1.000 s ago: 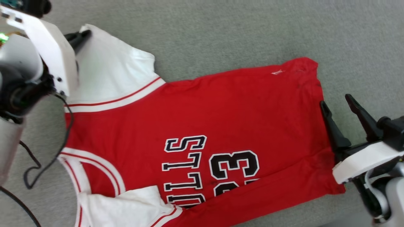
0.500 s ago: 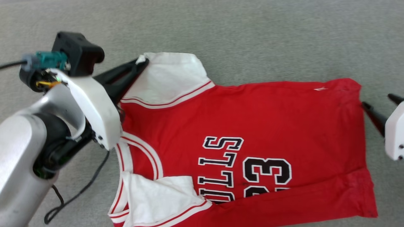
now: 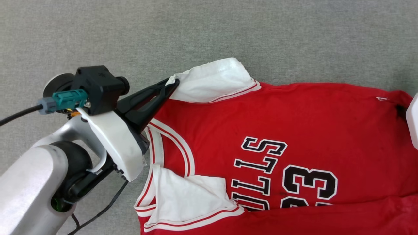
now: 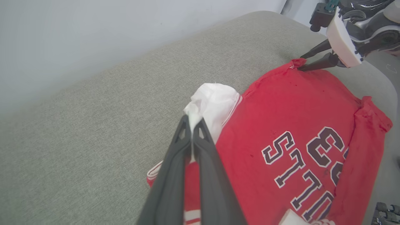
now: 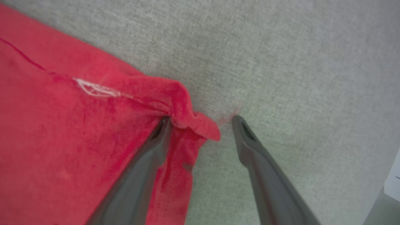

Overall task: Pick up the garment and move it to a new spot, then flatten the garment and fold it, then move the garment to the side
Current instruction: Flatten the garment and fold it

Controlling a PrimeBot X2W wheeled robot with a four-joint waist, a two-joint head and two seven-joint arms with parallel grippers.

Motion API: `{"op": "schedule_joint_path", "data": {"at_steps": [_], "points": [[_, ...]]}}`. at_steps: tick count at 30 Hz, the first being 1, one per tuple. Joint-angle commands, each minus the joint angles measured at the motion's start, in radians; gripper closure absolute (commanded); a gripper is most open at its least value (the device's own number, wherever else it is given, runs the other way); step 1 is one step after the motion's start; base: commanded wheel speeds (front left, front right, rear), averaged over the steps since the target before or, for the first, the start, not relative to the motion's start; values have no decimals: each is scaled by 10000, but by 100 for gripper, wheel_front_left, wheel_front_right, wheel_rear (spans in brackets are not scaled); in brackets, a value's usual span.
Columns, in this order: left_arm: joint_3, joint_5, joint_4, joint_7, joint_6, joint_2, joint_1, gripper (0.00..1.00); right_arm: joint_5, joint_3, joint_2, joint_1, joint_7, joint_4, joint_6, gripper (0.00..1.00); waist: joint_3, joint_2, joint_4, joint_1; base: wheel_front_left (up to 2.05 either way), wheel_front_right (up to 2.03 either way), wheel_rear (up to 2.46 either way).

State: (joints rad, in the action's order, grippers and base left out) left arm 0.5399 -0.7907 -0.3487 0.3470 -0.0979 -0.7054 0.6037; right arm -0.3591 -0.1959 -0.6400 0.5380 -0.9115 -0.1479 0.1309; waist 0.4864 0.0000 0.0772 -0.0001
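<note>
Upper white sleeve (image 3: 215, 80), spread wide a second ago, now bunched and drawn in toward the red body; the head view itself has shifted too. Left gripper (image 3: 174, 81): jaws pressed together, pinching that sleeve's soft edge. Jersey (image 3: 294, 124) lies face up on the grey woven tabletop (image 3: 228, 29). Smooth red knit, red-white striped trim, black white-outlined BULLS lettering (image 3: 258, 169) and 23. Second sleeve (image 3: 189, 195) folded in over the red front. Right gripper (image 5: 201, 120): jaws spread, straddling the rumpled hem corner, one finger on red cloth, the other on bare weave.

the garment (image 3: 277, 124) is soft matt red cloth, the worktop (image 3: 228, 29) coarse grey weave, the left fingers (image 3: 147, 99) matt dark plastic, the left forearm (image 3: 23, 189) dull silvery metal.
</note>
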Motion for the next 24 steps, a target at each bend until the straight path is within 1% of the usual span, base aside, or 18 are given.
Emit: {"op": "schedule_joint_path", "data": {"at_steps": [1, 2, 3, 4, 5, 9, 14, 19, 24], "points": [[47, -7, 23, -106, -57, 94, -40, 100, 27, -369, 139, -226, 19, -587, -4, 0, 93, 0, 143, 1, 0, 0, 0], [83, -15, 53, -130, -53, 108, -38, 100, -16, -442, 147, -276, 14, -773, -4, 0, 93, 0, 176, 1, 0, 0, 0], [105, -24, 96, -169, -67, 117, -41, 100, -56, -510, 159, -323, 19, -923, -5, 35, 82, 0, 200, 1, 0, 0, 0], [111, -25, 149, -203, -66, 126, -49, 100, -70, -558, 163, -342, 72, -1038, -5, 81, 65, 0, 218, 1, 0, 0, 0], [115, 23, 225, -236, -71, 108, -58, 100, -104, -591, 172, -331, 174, -1124, -5, 100, 28, 0, 227, 1, 0, 0, 0], [46, 67, 671, -526, -8, 62, -300, 100, -213, -398, 134, -31, 847, -1325, -11, 100, -411, 0, 136, 1, 0, 0, 0], [-169, -26, 1057, -945, 195, -2, -774, 100, -593, -33, 368, -38, 1506, -1350, -8, 100, -1134, 0, -19, 1, 0, 0, 0], [-211, -130, 1207, -1195, 387, -159, -1464, 100, -878, 242, 401, -510, 2365, -1128, -7, 100, -1860, 0, -99, 1, 0, 0, 0], [-170, -266, 1118, -1377, 632, -324, -2394, 100, -1163, 755, 368, -1490, 2968, -631, -7, 100, -2470, 0, -56, 1, 0, 0, 0]]}}
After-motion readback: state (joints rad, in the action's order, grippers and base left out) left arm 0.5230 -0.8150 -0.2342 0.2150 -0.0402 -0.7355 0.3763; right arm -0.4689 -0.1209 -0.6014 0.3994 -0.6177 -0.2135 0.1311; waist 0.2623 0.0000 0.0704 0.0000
